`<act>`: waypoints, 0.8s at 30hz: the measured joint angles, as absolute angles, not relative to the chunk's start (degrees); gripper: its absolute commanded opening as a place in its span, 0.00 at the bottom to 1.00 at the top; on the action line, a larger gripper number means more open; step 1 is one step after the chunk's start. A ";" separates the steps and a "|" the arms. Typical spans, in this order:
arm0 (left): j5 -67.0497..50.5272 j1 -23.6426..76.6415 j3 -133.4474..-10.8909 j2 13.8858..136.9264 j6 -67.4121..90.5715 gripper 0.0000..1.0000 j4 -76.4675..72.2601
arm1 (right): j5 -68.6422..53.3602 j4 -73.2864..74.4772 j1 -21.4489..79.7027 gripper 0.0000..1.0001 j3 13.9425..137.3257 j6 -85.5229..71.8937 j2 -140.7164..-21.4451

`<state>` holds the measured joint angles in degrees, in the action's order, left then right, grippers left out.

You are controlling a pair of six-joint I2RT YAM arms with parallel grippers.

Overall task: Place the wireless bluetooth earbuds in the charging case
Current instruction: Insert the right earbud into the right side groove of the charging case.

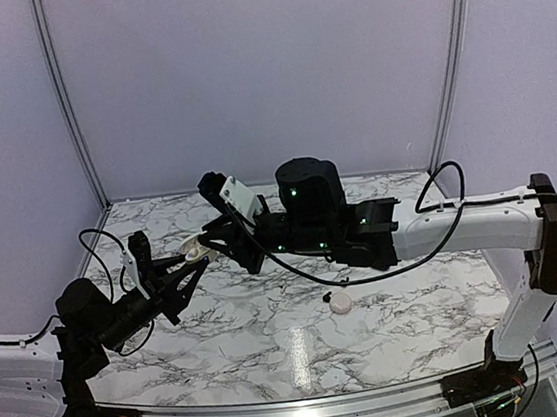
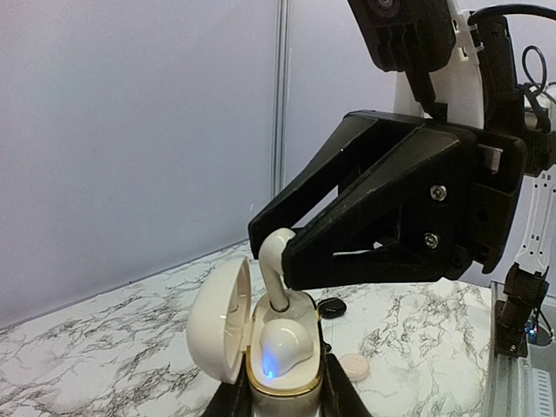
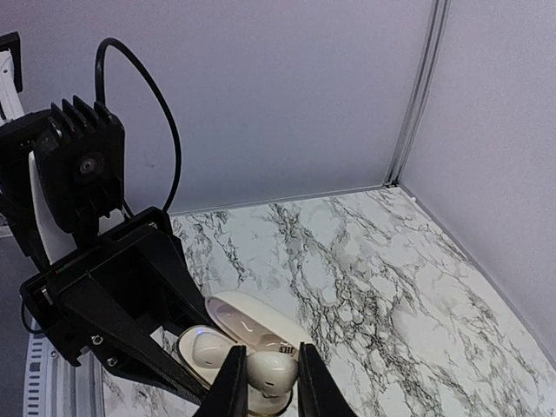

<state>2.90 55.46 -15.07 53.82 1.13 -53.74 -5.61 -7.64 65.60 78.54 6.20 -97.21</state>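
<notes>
Working over the marble table [image 1: 275, 355], you brought both arms together near its left rear. Your left gripper [image 2: 278, 401] pinched the charging case [image 2: 261, 382] upright, with its lid [image 2: 217, 317] swung open to one side. Your right gripper [image 3: 267, 382] was clamped on a white earbud [image 2: 276, 261], its lower end reaching into the empty well beside the seated bud [image 2: 282, 347], which glowed blue. The step called for lowering it straight, with the stem lined up to its socket, and letting go only once it sat flush. A tilt risked jamming it against the rim.
</notes>
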 measured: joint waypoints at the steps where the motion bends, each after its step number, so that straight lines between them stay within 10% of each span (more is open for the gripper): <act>1: 3.03 55.46 -15.07 53.89 1.13 0.00 -53.71 | -5.54 -7.64 65.63 0.11 78.54 6.22 -97.27; 24: 4.54 55.53 -15.07 54.06 1.15 0.00 -53.63 | -2.61 -8.23 66.65 0.19 78.26 7.88 -97.54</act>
<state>4.54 55.53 -15.07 54.06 1.15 -53.63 -2.61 -8.23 66.65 78.26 7.88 -97.54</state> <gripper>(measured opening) 0.235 0.186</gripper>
